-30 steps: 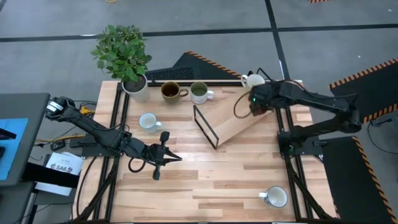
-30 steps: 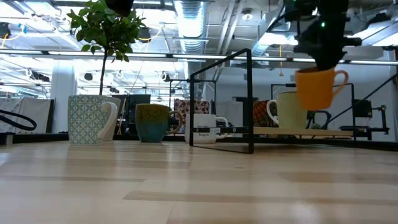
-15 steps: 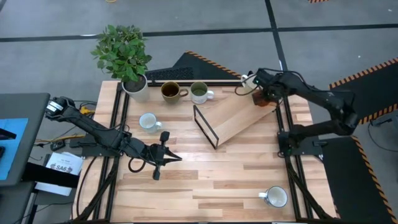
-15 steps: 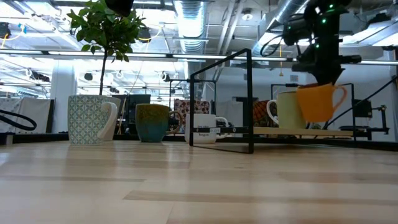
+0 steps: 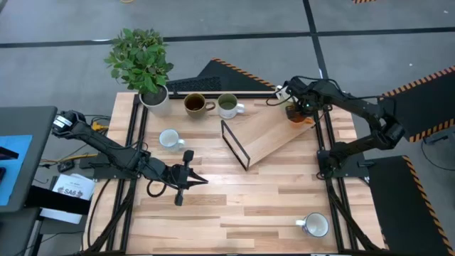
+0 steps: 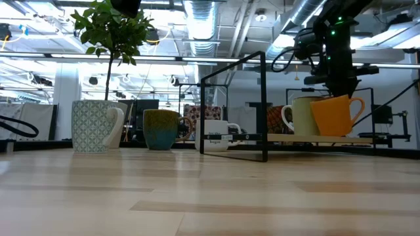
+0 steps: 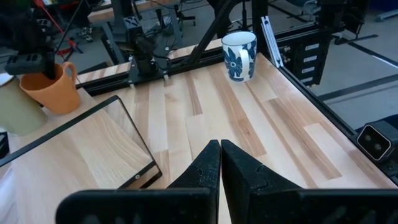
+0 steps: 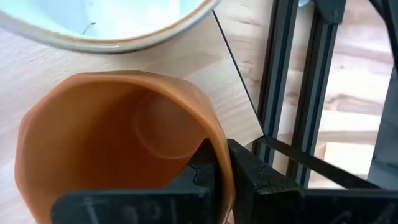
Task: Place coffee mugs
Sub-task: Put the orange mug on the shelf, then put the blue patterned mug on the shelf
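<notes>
now the right gripper [image 8: 222, 163] pinches the rim of the orange mug [image 6: 335, 115] — one finger inside the cup, one outside. over the last second it has carried the mug back and down, from hanging above the sloping wooden shelf [image 5: 274, 135] to sitting low on the shelf's far corner. in the low view the mug's base looks level with the board, so i judge it set down or nearly so, though the grip is not yet released.

just beside the gripper stands the cream mug [image 6: 300, 117], touching or almost touching the orange one. farther off, past the shelf's black wire frame [image 6: 244, 105], the brown mug [image 5: 194, 104] and the green-lined mug [image 5: 228, 105] stand by the plant pot [image 5: 156, 99], with a patterned mug [image 5: 169, 139] nearer. the blue-flowered mug [image 7: 239, 56] waits well apart, at the table's near corner.

the left gripper [image 7: 220, 168] hovers above the table, fingers pressed together, holding nothing — unchanged.
</notes>
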### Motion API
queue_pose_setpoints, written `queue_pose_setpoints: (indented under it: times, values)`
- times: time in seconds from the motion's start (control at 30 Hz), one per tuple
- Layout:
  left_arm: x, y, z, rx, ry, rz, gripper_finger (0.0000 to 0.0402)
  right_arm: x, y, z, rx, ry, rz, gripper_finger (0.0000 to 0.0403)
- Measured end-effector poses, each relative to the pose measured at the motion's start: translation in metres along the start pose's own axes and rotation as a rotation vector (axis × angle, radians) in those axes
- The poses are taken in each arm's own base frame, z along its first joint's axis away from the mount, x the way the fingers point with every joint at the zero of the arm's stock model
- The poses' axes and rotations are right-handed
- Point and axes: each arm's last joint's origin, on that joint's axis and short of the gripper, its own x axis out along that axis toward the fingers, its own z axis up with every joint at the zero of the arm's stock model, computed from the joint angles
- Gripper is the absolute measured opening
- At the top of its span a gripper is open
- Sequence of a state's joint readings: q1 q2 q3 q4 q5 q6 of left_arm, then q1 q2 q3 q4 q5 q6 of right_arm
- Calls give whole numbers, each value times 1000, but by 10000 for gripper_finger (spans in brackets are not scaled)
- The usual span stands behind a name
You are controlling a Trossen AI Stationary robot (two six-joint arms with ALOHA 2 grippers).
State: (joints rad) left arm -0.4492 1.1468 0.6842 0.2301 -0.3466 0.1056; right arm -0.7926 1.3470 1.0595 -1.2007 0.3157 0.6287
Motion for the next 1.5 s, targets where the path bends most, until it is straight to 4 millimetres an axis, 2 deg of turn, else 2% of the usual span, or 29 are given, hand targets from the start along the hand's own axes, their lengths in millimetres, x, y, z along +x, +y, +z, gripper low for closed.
queue_pose_setpoints:
  times: [0.13, 0.3, 0.43, 0.9, 1.27, 1.5]
  values:
    - [0, 0, 0, -10, 1, 0, 0, 0, -1, 0, 8, 5, -4, 46]
    - [0, 0, 0, -10, 1, 0, 0, 1, -1, 0, 7, 1, -12, 100]
    - [0, 0, 0, -10, 1, 0, 0, 1, -1, 0, 7, -6, -25, 123]
    - [0, 0, 0, -10, 0, 0, 0, -1, -3, 1, -33, -36, -61, 124]
    - [0, 0, 0, 5, 0, 0, 0, -32, -9, 9, -20, -112, -50, 124]
    - [0, 0, 0, 6, 0, 1, 0, -63, -18, -3, -36, -217, 32, 124]
